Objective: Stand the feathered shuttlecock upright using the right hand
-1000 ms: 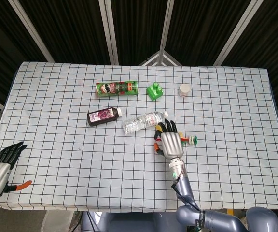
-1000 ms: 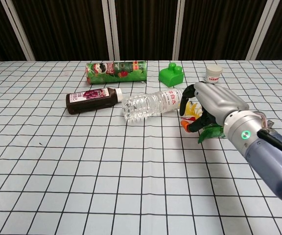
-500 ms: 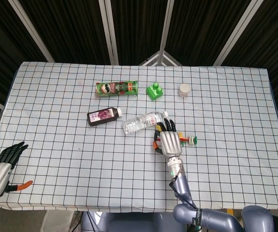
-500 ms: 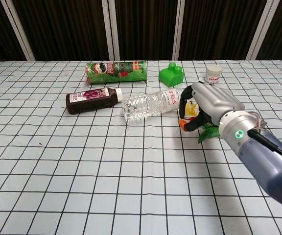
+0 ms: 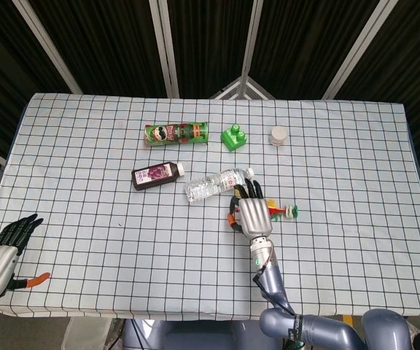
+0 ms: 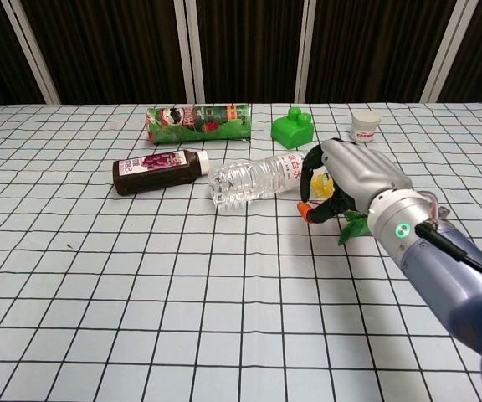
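The feathered shuttlecock [image 5: 286,211] lies on its side on the checked cloth, right of the table's middle, with green, yellow and red feathers. My right hand [image 5: 249,215] arches over its left part, fingers curled down around it and the orange-tipped thumb low on the left. In the chest view the right hand [image 6: 354,177] covers most of the shuttlecock [image 6: 354,226]; only a green feather and a bit of yellow show. Whether the fingers actually grip it is hidden. My left hand [image 5: 2,255] hangs over the table's lower left corner, fingers spread, holding nothing.
A clear water bottle [image 5: 216,183] lies just beyond and left of the right hand. Further left lies a dark juice bottle [image 5: 155,175]. At the back are a green chips can [image 5: 176,133], a green block [image 5: 232,137] and a small white jar [image 5: 278,135].
My right hand has shifted slightly left over the shuttlecock, thumb included. The shuttlecock's visible end has stayed in place. The left hand barely moved.
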{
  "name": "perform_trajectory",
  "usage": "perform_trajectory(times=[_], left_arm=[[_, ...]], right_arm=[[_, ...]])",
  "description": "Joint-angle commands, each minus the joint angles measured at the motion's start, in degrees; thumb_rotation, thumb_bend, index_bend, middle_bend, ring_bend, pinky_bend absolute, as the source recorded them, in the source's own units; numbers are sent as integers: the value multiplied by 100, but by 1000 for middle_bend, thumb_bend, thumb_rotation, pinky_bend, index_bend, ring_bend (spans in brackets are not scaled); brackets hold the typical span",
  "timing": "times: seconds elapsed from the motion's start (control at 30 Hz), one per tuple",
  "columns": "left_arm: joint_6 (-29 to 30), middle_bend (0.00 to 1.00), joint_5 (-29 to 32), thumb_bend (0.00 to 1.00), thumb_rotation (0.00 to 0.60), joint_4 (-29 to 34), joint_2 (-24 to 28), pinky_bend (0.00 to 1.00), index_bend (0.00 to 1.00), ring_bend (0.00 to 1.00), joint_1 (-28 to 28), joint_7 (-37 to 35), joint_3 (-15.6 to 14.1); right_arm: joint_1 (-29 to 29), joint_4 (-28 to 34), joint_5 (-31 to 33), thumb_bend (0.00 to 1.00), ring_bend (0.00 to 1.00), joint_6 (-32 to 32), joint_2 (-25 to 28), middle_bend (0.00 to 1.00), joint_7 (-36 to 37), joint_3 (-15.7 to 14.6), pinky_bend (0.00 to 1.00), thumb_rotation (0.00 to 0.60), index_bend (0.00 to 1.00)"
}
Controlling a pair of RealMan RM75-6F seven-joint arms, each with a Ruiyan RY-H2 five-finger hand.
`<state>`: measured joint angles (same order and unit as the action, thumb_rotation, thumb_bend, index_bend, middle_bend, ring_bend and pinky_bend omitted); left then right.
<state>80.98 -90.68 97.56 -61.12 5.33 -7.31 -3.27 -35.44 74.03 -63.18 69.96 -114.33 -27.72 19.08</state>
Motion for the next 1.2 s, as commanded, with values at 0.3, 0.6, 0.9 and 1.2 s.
perform_trajectory(times=[0.3, 0.6, 0.9, 1.2], left_arm=[[-35, 0, 34, 0, 600, 17, 8, 0, 0, 0, 11, 5, 2], [-52, 0, 40, 0, 600, 31, 22, 0, 0, 0, 15, -15, -7], [-82, 0, 69, 0, 600, 56, 36, 0, 0, 0, 17, -17, -14], [-110, 0, 82, 0, 600, 81, 46, 0, 0, 0, 24, 18, -20]], right_arm=[[-70, -88, 107, 442, 0, -53, 20, 231, -61, 36, 0, 600, 551], [-39, -51, 155, 442, 0, -38, 36, 231, -152, -67, 0, 600, 523], [5, -158, 257, 499, 0, -71, 103, 231, -68, -42, 0, 600, 621], [37, 230, 101, 555, 0, 3, 250, 237, 31, -97, 0, 600, 670]])
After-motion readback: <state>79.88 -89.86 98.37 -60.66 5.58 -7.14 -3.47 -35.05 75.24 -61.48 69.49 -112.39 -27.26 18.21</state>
